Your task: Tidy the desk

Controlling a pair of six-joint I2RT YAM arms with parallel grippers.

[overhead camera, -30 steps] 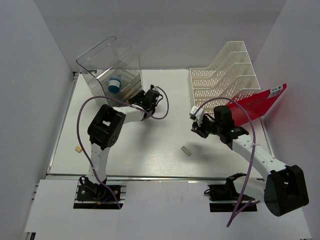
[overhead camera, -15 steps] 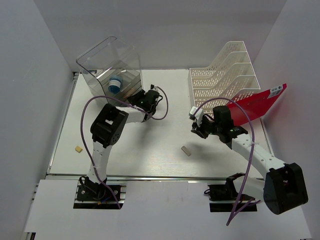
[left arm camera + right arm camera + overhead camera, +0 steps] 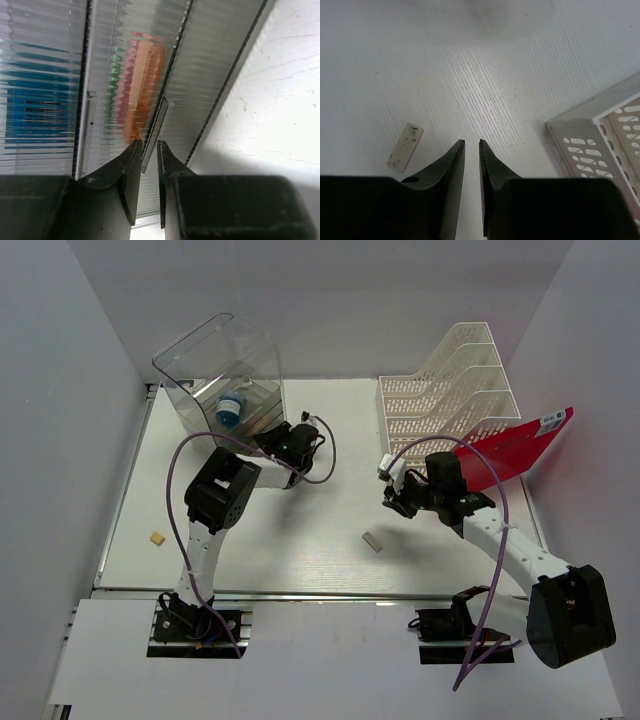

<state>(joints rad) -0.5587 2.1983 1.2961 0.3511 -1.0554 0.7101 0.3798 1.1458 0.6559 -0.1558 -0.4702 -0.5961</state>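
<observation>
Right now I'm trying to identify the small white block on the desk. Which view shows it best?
Right wrist: the block lies close and whole, dark smudges visible. Top external shows the block only as a tiny speck. Left wrist misses it.

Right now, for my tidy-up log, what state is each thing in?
Clear box, tilted, blue roll inside.
Rack, upright.
Red folder, leaning beside rack.
Eraser, flat on desk.
Tan scrap, flat on desk.
Left end effector, slightly apart at box, grip unclear.
Right end effector, slightly apart, empty.
</observation>
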